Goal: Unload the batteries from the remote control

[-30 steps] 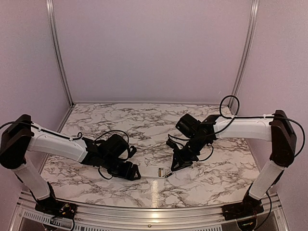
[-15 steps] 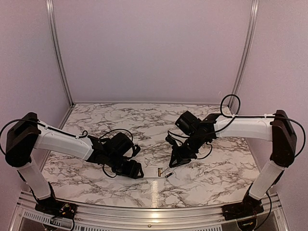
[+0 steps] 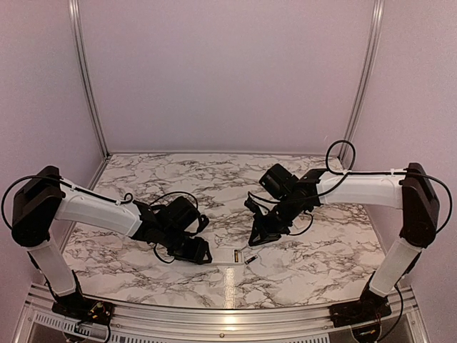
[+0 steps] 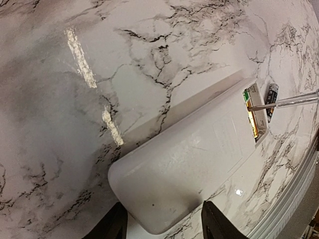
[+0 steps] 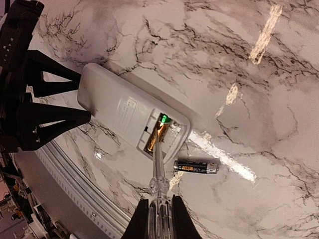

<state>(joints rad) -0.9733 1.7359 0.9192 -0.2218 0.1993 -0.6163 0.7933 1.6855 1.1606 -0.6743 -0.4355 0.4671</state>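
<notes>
The left gripper (image 4: 162,226) had narrowed around the remote (image 4: 189,169), grip unclear, likely bracing it while the right gripper (image 5: 157,219), clamping the rod (image 5: 158,164), probed the remaining battery (image 5: 158,133).

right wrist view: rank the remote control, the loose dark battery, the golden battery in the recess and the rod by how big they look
1. remote control
2. rod, longer but thinner than the dark battery and nearer the camera, so unsure
3. dark battery
4. golden battery, only partly showing in its recess

No legible text; remote control (image 5: 114,99), loose battery (image 5: 196,167) print unreadable (too blurred).
</notes>
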